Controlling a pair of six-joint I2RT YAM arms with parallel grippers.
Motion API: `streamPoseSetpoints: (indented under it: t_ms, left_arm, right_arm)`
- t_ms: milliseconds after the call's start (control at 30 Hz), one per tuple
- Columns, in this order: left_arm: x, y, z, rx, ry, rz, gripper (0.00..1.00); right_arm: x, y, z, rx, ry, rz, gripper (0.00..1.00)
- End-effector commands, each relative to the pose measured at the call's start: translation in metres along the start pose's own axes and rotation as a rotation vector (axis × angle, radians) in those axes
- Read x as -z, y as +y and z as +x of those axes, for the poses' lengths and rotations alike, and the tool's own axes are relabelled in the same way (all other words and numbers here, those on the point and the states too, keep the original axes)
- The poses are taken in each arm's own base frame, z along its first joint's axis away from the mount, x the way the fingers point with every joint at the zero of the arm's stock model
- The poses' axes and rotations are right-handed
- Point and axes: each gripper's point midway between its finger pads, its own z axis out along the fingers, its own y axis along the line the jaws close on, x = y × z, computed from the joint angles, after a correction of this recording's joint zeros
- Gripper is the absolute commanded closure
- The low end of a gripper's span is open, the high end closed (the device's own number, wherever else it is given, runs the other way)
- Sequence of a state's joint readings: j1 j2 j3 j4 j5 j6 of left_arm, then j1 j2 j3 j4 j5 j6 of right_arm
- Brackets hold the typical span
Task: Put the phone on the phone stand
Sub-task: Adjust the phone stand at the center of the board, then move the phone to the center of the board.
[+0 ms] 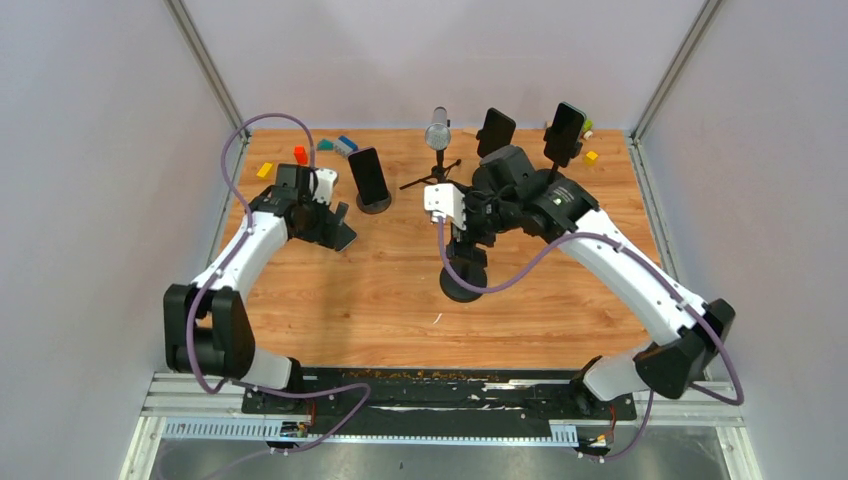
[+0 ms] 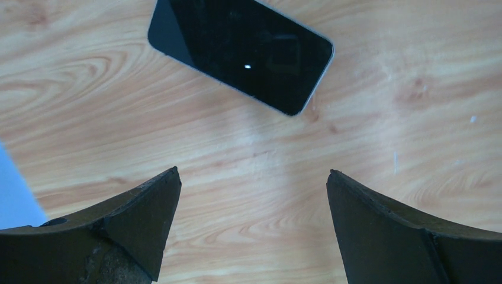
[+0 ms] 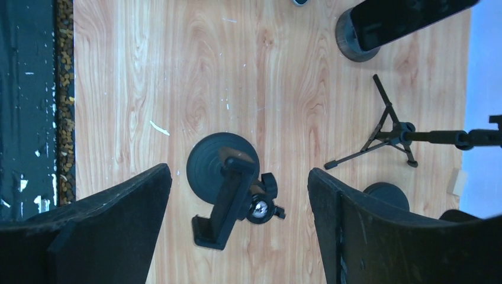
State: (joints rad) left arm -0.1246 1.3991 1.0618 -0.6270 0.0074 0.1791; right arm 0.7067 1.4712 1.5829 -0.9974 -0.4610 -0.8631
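**Current state**

- The left pincer is fully spread and holds nothing. It hangs over the bare surface.
- The phone lies flat, screen up, at 12 o'clock of that pincer in the left wrist view. It is well apart from both fingers and its long axis is skewed to the gap between them.
- The right pincer is also spread wide and empty. It sits directly above the empty phone stand, whose clamp head leans off its round base.
- In the top view the stand is at 3 o'clock of the left pincer. The phone there is probably hidden under the left wrist.

**Hazards from here**

1. Failed pick: the phone is thin and flat. Fingers closing on it may slide off the glass or push it along the surface instead of lifting it.
2. Skewed grip: closing without aligning to the phone's edges would catch it by the corners, and it could pivot out.
3. Arm conflict: the right arm occupies the space above the stand, so a left-arm delivery would risk a collision.
4. Tip-over: the tripod and a loaded stand are at 10 to 12 o'clock of the empty stand, and a wide swing could knock them.
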Motion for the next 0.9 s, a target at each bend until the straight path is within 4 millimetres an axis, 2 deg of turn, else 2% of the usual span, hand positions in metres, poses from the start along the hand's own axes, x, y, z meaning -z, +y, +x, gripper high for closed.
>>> streamPoseSetpoints:
  t_ms: [0,200,333,567,867]
  left_arm:
    - [-0.023,-0.006,-0.031,0.219,-0.056,0.046,0.00]
    - [-0.071,-0.019,-0.030,0.454,0.010,0.072,0.00]
    - [-0.091,-0.018,-0.031,0.545,0.022,0.049,0.00]
    - [-0.109,-0.026,-0.030,0.657,0.046,0.069,0.00]
    - [-0.118,-0.021,-0.025,0.719,0.049,0.017,0.00]
  right_arm:
    - [0.016,0.000,-0.023,-0.015,-0.134,0.098,0.13]
    - [0.023,0.014,-0.009,-0.037,-0.146,0.142,0.13]
    - [0.023,0.016,0.004,-0.041,-0.125,0.171,0.12]
    - [0.024,0.018,0.009,-0.053,-0.139,0.167,0.12]
    - [0.015,0.026,0.010,-0.063,-0.152,0.116,0.12]
